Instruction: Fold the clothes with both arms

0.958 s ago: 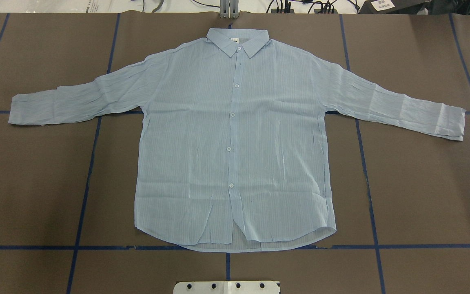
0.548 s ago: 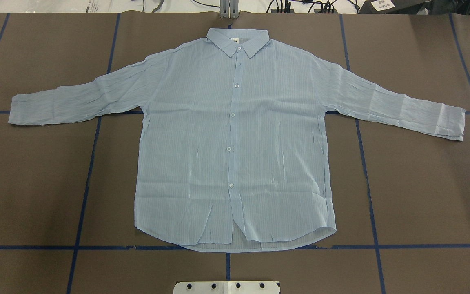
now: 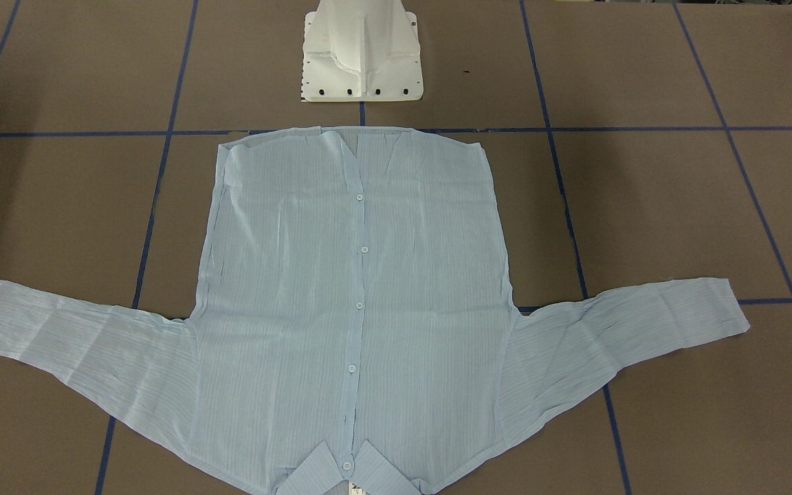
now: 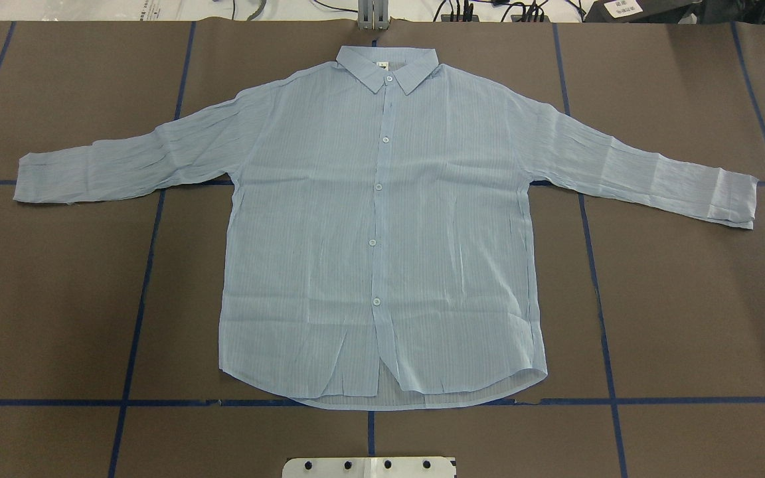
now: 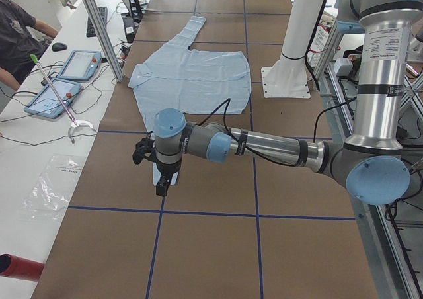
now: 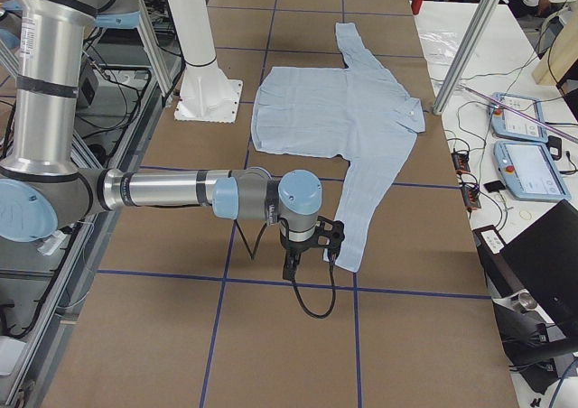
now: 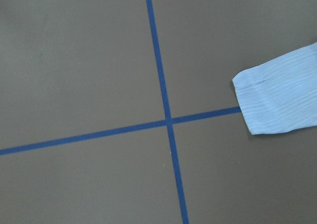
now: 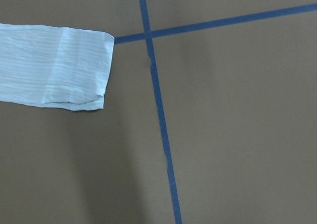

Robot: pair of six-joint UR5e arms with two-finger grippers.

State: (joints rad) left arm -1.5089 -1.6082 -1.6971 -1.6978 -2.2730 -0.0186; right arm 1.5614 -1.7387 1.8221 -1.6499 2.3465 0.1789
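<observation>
**Spread flat for the first fold, with a claw waiting off each cuff**

Shows the thin, pale blue, finely striped long-sleeved shirt [image 4: 382,226] lying front up and buttoned in the middle of the brown paper-covered bench [image 4: 688,299]. Has the collar [image 4: 386,66] at the far edge and the curved hem [image 4: 382,392] nearest the white pedestal base [image 3: 361,55]. Has both sleeves stretched out sideways, well apart from the body. Probably laid out this way so that every edge can be reached and nothing overlaps before folding begins.

Places the left claw [image 5: 160,182] high over the bench at the outer end of the left sleeve, pointing down. Puts the left cuff [image 7: 277,100] at the edge of the wrist view, beside a crossing of blue tape lines [image 7: 168,121]. Mirrors this on the other side, with the right claw [image 6: 310,259] hanging just beside the right cuff [image 8: 74,70], which lies slightly doubled at its corner.

Cannot tell how far open either claw is: seen only from the table ends, with no fingers in the wrist views. Appears to grip nothing, since both cuffs lie flat on the paper.

Looks like the very start of the task, with no fold made yet. Seems set up for a matched pinch of both cuffs, to carry the sleeves inward together. Calls for care with cloth this thin and sheer: easy to miss, or to drag and wrinkle.
</observation>
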